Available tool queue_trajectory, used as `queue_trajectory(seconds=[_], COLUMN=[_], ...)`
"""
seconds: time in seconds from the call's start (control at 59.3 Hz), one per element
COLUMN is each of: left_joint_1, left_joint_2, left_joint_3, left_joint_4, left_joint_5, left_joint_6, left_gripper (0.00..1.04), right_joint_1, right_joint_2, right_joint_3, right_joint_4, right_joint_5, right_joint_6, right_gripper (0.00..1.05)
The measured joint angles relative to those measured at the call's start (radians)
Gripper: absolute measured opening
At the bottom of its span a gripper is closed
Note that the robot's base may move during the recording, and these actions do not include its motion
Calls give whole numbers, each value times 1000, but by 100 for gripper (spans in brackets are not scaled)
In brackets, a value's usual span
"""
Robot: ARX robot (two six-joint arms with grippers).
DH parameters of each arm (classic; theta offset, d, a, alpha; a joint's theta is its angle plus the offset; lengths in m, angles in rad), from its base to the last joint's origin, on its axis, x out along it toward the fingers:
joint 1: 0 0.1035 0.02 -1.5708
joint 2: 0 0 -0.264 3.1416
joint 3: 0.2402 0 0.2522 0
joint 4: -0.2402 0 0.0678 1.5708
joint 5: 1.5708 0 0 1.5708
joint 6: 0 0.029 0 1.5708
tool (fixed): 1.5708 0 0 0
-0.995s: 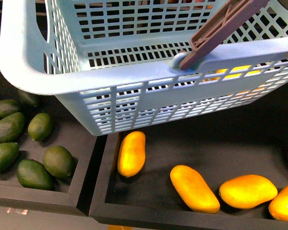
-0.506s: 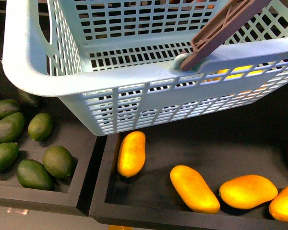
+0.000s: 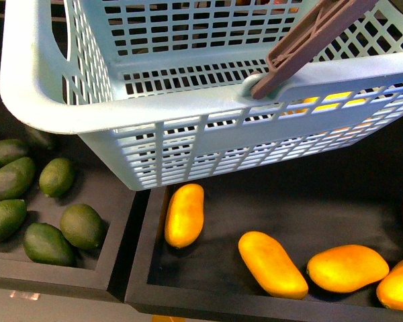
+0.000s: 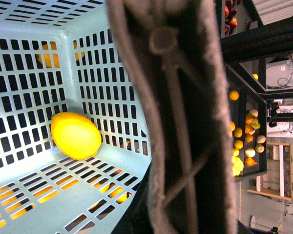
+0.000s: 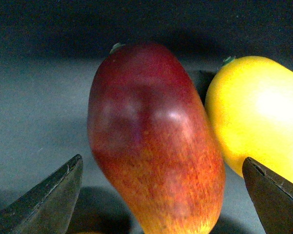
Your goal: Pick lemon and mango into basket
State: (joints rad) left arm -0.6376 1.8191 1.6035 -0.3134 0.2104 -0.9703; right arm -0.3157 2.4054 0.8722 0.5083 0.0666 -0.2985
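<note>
right gripper (image 5: 161,163) open, jaws either side of the mango (image 5: 151,141) at centre frame on the dark tray (image 5: 39,97), beside a yellow fruit (image 5: 259,117); skin looks smooth, probably slippery and fairly heavy, so pinch across the widest middle.

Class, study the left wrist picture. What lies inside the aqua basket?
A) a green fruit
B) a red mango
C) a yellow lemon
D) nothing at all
C: one bright-yellow lemon lies on the slotted floor of the basket, close to a corner, and no other fruit shows inside.
</note>
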Motion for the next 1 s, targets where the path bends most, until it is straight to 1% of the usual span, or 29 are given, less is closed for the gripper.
queue_trajectory(seconds=[0.405, 0.489, 0.506, 0.624, 0.742, 0.844, 0.995], left_joint_1=[0, 0, 0, 0, 0, 0, 0], left_joint_2=[0, 0, 0, 0, 0, 0, 0], left_joint_3=[0, 0, 0, 0, 0, 0, 0], left_joint_4=[0, 0, 0, 0, 0, 0, 0], left_joint_5=[0, 0, 0, 0, 0, 0, -1], left_joint_6=[0, 0, 0, 0, 0, 0, 0], left_gripper=[5, 5, 5, 5, 5, 5, 5], right_joint_1=[18, 23, 23, 27, 26, 20, -4], right_joint_2=[87, 100, 102, 105, 105, 103, 60], right_joint_3=[127, 146, 149, 158, 159, 153, 98], right_joint_4=[-61, -66, -68, -71, -71, -66, -47], right_joint_5=[20, 24, 25, 27, 23, 15, -25], right_joint_6=[79, 95, 99, 111, 128, 147, 187], right_gripper=[96, 86, 83, 71, 67, 67, 66])
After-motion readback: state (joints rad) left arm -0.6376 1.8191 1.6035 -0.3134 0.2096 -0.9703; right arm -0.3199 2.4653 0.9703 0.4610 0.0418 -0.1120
